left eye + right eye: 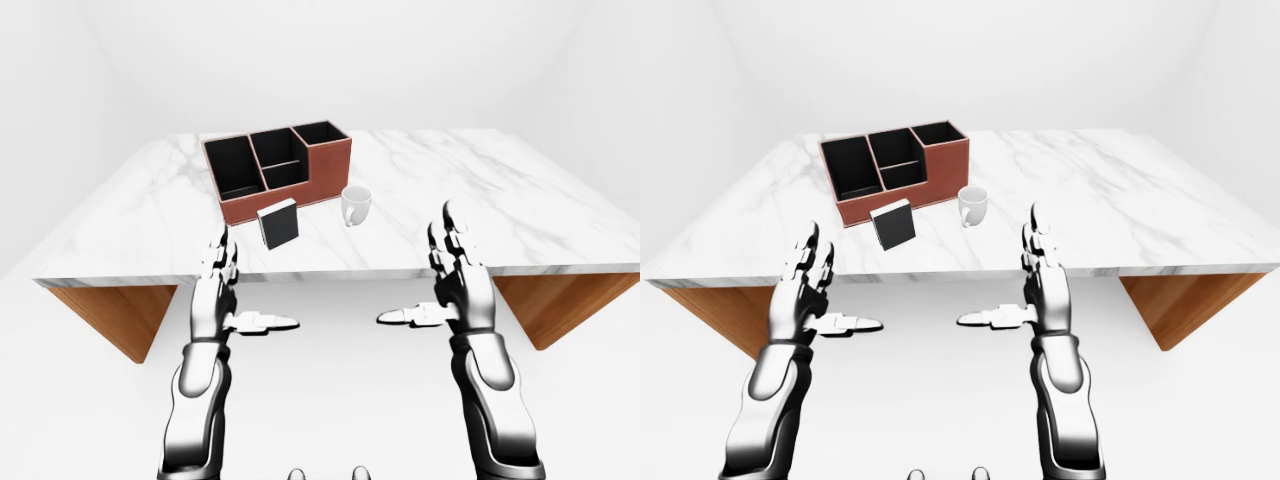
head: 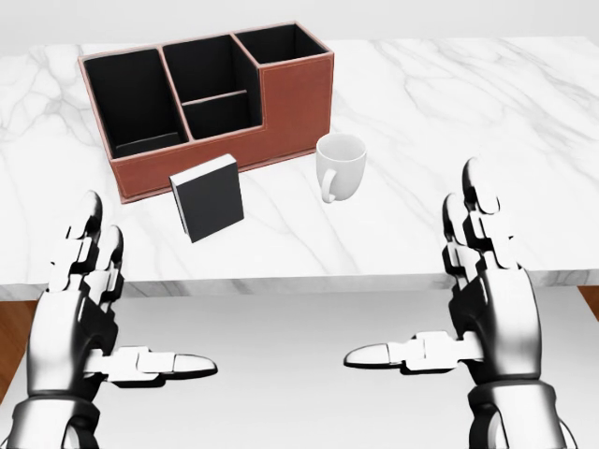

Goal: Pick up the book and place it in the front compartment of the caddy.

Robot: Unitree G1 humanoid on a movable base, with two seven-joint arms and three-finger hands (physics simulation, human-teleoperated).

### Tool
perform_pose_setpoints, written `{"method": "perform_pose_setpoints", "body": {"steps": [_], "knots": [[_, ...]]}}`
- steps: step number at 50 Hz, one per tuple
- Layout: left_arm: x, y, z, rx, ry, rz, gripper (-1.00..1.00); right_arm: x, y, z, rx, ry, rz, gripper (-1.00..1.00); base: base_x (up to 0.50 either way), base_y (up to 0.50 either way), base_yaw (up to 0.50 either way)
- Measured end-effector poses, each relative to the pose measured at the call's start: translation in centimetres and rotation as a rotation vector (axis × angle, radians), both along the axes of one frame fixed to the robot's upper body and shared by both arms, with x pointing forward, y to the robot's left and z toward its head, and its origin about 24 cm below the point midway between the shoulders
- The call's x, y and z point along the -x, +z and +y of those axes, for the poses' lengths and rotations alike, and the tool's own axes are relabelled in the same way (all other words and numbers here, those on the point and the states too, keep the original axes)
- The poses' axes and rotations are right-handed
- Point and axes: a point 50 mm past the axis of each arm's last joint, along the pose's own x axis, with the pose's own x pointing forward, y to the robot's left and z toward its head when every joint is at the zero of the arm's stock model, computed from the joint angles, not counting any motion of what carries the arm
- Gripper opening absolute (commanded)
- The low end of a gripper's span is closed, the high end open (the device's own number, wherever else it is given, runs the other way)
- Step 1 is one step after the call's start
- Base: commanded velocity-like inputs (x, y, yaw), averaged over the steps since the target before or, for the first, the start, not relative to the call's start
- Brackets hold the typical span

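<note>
Left hand (image 2: 80, 309): raised low at left of head view, palm facing inward, two fingers (image 2: 86, 241) extended up and far, thumb (image 2: 159, 366) pointing right toward centre. Spread wide, empty.
Right hand (image 2: 482, 304): mirror pose at right, fingers (image 2: 475, 215) up, thumb (image 2: 398, 355) pointing left. Spread wide, empty; sits slightly higher than left.
Forearms (image 1: 198, 395): both angled up from bottom of eye views, approx. parallel, well apart.
</note>
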Motion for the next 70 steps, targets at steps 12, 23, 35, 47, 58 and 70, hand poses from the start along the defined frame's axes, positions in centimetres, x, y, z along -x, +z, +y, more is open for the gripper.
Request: {"method": "perform_pose_setpoints", "body": {"steps": [12,23,35,47,58,70], "knots": [[0.6,2.2,0.2,-0.007,-0.001,-0.099,1.00,1.2,3.4,0.0,0.012,0.000,-0.153,1.00,0.00,0.00,0.00],[1.1,3.7,0.3,-0.012,0.000,-0.164,1.00,2.1,5.4,0.0,0.017,0.000,-0.252,1.00,0.00,0.00,0.00],[1.6,4.8,0.4,-0.014,0.000,-0.215,1.00,2.9,6.9,-0.1,0.017,0.002,-0.325,1.00,0.00,0.02,0.00],[1.8,5.2,0.4,-0.012,-0.003,-0.233,1.00,3.3,7.4,-0.2,0.013,0.011,-0.353,1.00,0.00,0.50,0.00],[1.8,5.1,0.4,-0.011,-0.003,-0.230,1.00,3.4,7.5,-0.2,0.013,0.013,-0.361,1.00,0.00,0.50,0.00],[1.7,5.1,0.5,-0.013,0.000,-0.228,1.00,3.4,7.5,0.0,0.010,0.019,-0.359,1.00,0.00,0.13,0.00]]}}
